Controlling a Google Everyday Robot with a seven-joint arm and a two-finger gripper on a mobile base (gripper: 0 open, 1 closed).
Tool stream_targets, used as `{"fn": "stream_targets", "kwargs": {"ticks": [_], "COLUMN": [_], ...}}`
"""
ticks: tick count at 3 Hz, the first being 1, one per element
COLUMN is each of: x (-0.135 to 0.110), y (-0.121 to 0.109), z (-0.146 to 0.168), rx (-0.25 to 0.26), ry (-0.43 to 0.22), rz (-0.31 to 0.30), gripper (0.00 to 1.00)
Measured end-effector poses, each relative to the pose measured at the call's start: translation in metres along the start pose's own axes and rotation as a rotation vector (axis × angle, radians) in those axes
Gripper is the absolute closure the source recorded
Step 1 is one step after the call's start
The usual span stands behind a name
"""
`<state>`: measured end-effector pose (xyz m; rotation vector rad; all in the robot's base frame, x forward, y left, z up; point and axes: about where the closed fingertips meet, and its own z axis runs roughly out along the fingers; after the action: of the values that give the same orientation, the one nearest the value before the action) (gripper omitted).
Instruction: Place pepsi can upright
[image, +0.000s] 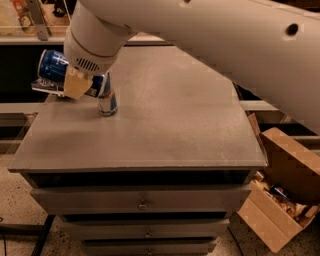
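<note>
- The gripper (76, 83) is over the far left corner of the grey cabinet top (180, 125), at the end of the big white arm (215, 35) that sweeps in from the upper right.
- Its fingers (75, 87) are clamped across the middle of the pepsi can (52, 65). One tan pad faces the camera and the other is hidden behind the can.
- The pepsi can is on its side in that grip. Its silver end sticks out to the left of the fingers and tips up and away, and a strip of blue shows on their right.
- The can is clear of the surface (held up, not resting).
- Just below and to the right of the fingers, a slimmer blue-and-silver can (107, 102) stands upright on the top. Its upper part is hidden behind the held can.
- Below and left of the fingers, a blue-and-white bag (44, 87) pokes out at the cabinet's left edge, right under the pepsi can.
- Well below the fingers, drawers (142, 200) run across the cabinet front.
- Far to the right of the fingers, an open cardboard box (287, 165) sits on the floor.
</note>
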<state>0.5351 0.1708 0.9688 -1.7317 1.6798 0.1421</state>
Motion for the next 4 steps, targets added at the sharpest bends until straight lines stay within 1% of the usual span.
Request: {"fn": "stream_targets", "kwargs": {"ticks": [1,2,3,4], "x": [0.005,0.018,0.017,0.011], "y": [0.006,0.013,0.028,0.024], "z": [0.003,-0.001,-0.005,-0.026], "rx": [-0.001,0.020,0.070,0.125], "ry": [-0.050,-0.186,-0.336,-0.391], "rz": [-0.014,0.013,0.036,0.038], "gripper": [1.00,1.00,1.00,1.00]}}
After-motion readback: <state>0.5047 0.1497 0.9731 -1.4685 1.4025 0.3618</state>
